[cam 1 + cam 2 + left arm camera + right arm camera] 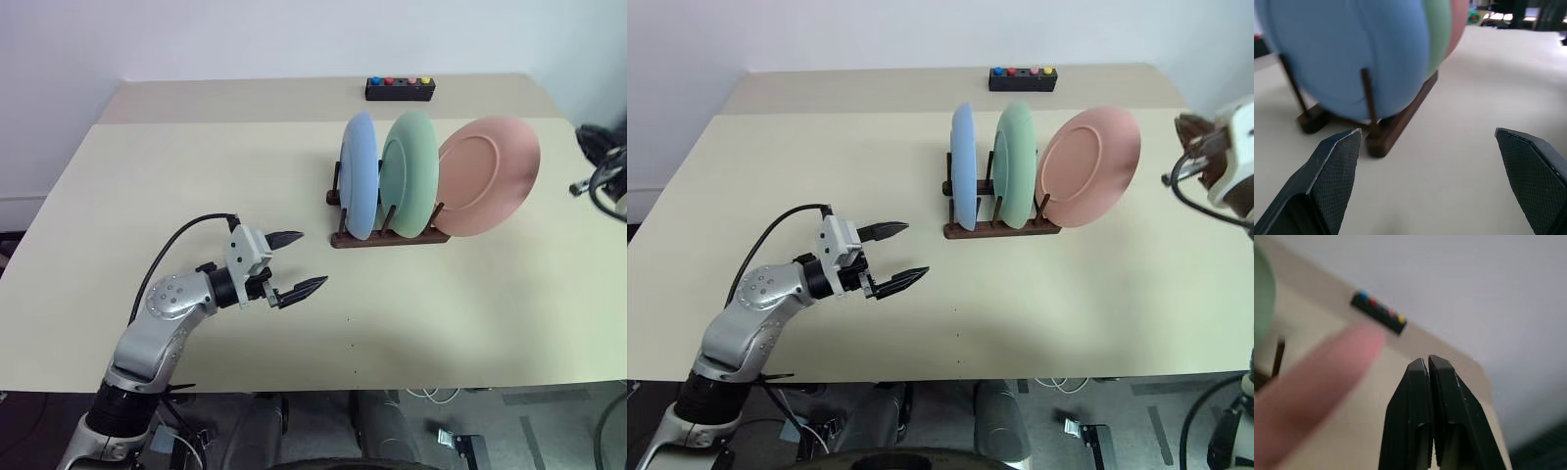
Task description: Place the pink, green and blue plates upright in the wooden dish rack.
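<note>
Plates are all seen standing in the wooden dish rack (390,235), right of centre in the head views: the blue plate (360,176) at its left end, the green plate (409,172) in the middle, the pink plate (489,175) leaning at the right end, past the rail's tip. The task is judged essentially complete.

From the left gripper (295,262), at lower left with its fingers spread wide and nothing between them, the rack lies up and to the right, well apart; the rack's long axis runs left to right across the frame. The right gripper (1428,369) is pressed shut on nothing, with the blurred pink rim beside it; its arm is seen at the right edge, the nearer one to the pink plate.

A plain beige table (196,176) carries everything; a small black button box (400,89) sits at its far edge before a pale wall.
</note>
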`<state>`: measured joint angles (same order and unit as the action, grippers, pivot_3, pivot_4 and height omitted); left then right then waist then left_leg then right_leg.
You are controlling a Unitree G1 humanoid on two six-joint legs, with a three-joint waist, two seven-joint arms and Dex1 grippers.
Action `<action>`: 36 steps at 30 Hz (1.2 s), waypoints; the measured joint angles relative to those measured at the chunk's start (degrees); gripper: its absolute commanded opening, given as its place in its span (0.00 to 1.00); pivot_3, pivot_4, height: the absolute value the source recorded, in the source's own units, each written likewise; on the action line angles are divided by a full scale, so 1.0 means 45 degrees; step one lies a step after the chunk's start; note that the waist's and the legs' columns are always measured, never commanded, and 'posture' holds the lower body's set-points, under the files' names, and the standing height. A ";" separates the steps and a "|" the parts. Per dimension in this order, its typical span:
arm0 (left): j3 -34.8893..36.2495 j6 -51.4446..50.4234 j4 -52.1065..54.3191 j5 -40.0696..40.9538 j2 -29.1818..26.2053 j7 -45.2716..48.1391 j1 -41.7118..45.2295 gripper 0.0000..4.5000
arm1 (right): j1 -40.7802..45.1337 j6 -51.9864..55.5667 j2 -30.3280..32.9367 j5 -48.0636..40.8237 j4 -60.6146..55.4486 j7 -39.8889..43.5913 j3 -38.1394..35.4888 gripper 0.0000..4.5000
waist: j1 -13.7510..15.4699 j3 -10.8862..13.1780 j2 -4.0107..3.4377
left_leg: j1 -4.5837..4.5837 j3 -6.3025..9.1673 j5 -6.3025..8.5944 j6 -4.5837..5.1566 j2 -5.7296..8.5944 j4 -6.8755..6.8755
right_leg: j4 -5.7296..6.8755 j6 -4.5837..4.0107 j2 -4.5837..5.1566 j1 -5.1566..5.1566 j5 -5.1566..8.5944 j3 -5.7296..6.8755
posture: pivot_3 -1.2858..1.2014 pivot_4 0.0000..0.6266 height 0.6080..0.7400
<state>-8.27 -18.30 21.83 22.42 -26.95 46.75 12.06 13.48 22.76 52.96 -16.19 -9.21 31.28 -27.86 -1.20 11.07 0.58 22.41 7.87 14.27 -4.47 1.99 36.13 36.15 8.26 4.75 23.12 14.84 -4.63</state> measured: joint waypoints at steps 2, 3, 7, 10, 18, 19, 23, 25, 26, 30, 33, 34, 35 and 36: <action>-0.0140 -0.0040 0.0113 0.0040 0.0042 0.0105 0.0023 1.00 | -0.0183 -0.0013 -0.0048 0.0067 -0.0047 0.0027 0.0076 0.01 | -0.0005 -0.0001 -0.0002 | -0.0002 0.0000 0.0000 0.0000 0.0000 0.0001 | 0.0000 0.0000 -0.0001 -0.0001 0.0000 -0.0001 | 0.52 0.24 1.00; -0.0142 -0.0047 0.0110 0.0040 0.0042 0.0111 0.0033 1.00 | -0.0209 -0.0013 -0.0072 0.0065 -0.0115 0.0030 0.0151 0.01 | -0.0006 0.0000 -0.0002 | -0.0002 0.0001 0.0000 0.0000 -0.0001 0.0001 | 0.0001 0.0000 -0.0002 -0.0001 0.0000 -0.0001 | 0.52 0.24 1.00; -0.0126 -0.0047 0.0079 0.0036 0.0028 0.0122 0.0128 1.00 | -0.0046 0.0020 -0.0493 0.0021 -0.0681 0.0035 0.0788 0.01 | 0.0022 0.0001 0.0000 | -0.0001 0.0002 0.0000 0.0000 -0.0001 0.0006 | -0.0001 0.0000 -0.0002 -0.0005 0.0000 0.0000 | 0.52 0.24 1.00; -0.0115 -0.0047 0.0075 0.0023 0.0013 0.0109 0.0152 1.00 | 0.0135 0.0136 -0.0578 -0.0106 -0.0983 0.0113 0.1226 0.01 | 0.0046 0.0001 0.0001 | 0.0000 0.0005 0.0000 0.0000 0.0000 0.0005 | -0.0002 0.0000 -0.0001 -0.0004 0.0001 0.0002 | 0.52 0.24 1.00; -0.0041 -0.0046 0.0081 0.0009 -0.0057 0.0031 -0.0010 1.00 | 0.0359 0.0285 -0.0580 -0.0220 -0.1183 0.0271 0.1487 0.01 | 0.0072 0.0002 0.0002 | 0.0001 0.0006 0.0000 0.0000 0.0000 0.0005 | -0.0004 0.0000 -0.0002 -0.0005 0.0001 0.0002 | 0.52 0.24 1.00; -0.0029 -0.0045 0.0082 0.0009 -0.0058 0.0013 -0.0009 1.00 | 0.0372 0.0302 -0.0579 -0.0218 -0.1183 0.0275 0.1489 0.01 | 0.0074 0.0002 0.0002 | 0.0001 0.0006 0.0000 0.0000 -0.0001 0.0005 | -0.0004 0.0000 -0.0002 -0.0005 0.0001 0.0002 | 0.52 0.24 1.00; -0.0012 -0.0045 0.0086 0.0002 -0.0072 -0.0102 -0.0011 1.00 | 0.0392 0.0316 -0.0569 -0.0166 -0.1153 0.0272 0.1486 0.01 | 0.0075 0.0002 0.0002 | 0.0001 0.0006 0.0000 0.0000 0.0000 0.0005 | -0.0004 0.0000 -0.0002 -0.0005 0.0001 0.0002 | 0.52 0.24 1.00; -0.0009 -0.0042 0.0085 -0.0010 -0.0086 -0.0152 -0.0013 1.00 | 0.0330 0.0312 -0.0543 -0.0078 -0.1050 0.0270 0.1451 0.01 | 0.0073 0.0001 0.0002 | 0.0001 0.0006 0.0000 0.0000 0.0000 0.0005 | -0.0004 0.0000 -0.0001 -0.0006 0.0001 0.0002 | 0.52 0.24 1.00; -0.0003 -0.0030 0.0085 -0.0028 -0.0085 -0.0171 -0.0014 1.00 | 0.0164 0.0269 -0.0543 -0.0046 -0.0931 0.0269 0.1352 0.01 | 0.0090 0.0001 0.0004 | 0.0002 0.0008 0.0000 0.0000 0.0000 0.0004 | -0.0004 0.0000 -0.0002 -0.0006 0.0001 0.0003 | 0.52 0.24 1.00; 0.0248 0.0121 -0.0200 -0.0140 -0.0093 -0.0329 -0.0075 1.00 | -0.1034 -0.0045 -0.0675 0.0321 -0.0052 0.0257 0.1035 0.01 | 0.0109 0.0001 0.0007 | -0.0003 0.0008 0.0000 0.0000 0.0001 0.0007 | -0.0004 0.0000 -0.0001 -0.0013 0.0001 0.0004 | 0.52 0.24 1.00; 0.0677 0.0516 -0.0974 -0.0436 -0.0133 -0.0605 -0.0122 1.00 | -0.1689 -0.0401 -0.1071 0.0301 0.0266 0.0317 0.0674 0.01 | 0.0048 -0.0001 0.0001 | -0.0012 0.0008 0.0000 0.0000 -0.0002 0.0001 | 0.0000 -0.0001 -0.0007 -0.0013 0.0002 0.0003 | 0.52 0.24 1.00; 0.0925 0.0776 -0.1453 -0.0575 -0.0182 -0.0747 -0.0167 1.00 | -0.2022 -0.0656 -0.1196 0.0277 0.0375 0.0440 0.0500 0.01 | 0.0039 -0.0004 -0.0003 | -0.0013 0.0008 0.0000 0.0000 -0.0002 -0.0003 | 0.0000 -0.0001 -0.0007 -0.0013 0.0002 0.0003 | 0.52 0.24 1.00; 0.1218 0.0973 -0.1891 -0.0709 -0.0296 -0.0827 -0.0276 1.00 | -0.2311 -0.0887 -0.1336 0.0228 0.0469 0.0583 0.0343 0.01 | 0.0017 -0.0003 -0.0003 | -0.0013 0.0008 0.0000 0.0000 -0.0003 -0.0005 | -0.0002 -0.0001 -0.0008 -0.0013 0.0002 0.0003 | 0.52 0.24 1.00; 0.1488 0.1176 -0.2258 -0.0799 -0.0414 -0.0897 -0.0405 1.00 | -0.2579 -0.1105 -0.1499 0.0111 0.0549 0.0765 0.0168 0.01 | 0.0014 -0.0003 -0.0003 | -0.0012 0.0007 0.0000 0.0000 -0.0004 -0.0003 | -0.0002 0.0000 -0.0007 -0.0013 0.0002 0.0003 | 0.52 0.24 1.00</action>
<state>-1.58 -13.01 11.67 18.83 -28.81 42.71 10.24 1.87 17.78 46.22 -15.69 -6.73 34.73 -27.10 -1.14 11.06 0.57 22.36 7.90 14.27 -4.46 1.97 36.11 36.14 8.26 4.71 23.06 14.85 -4.62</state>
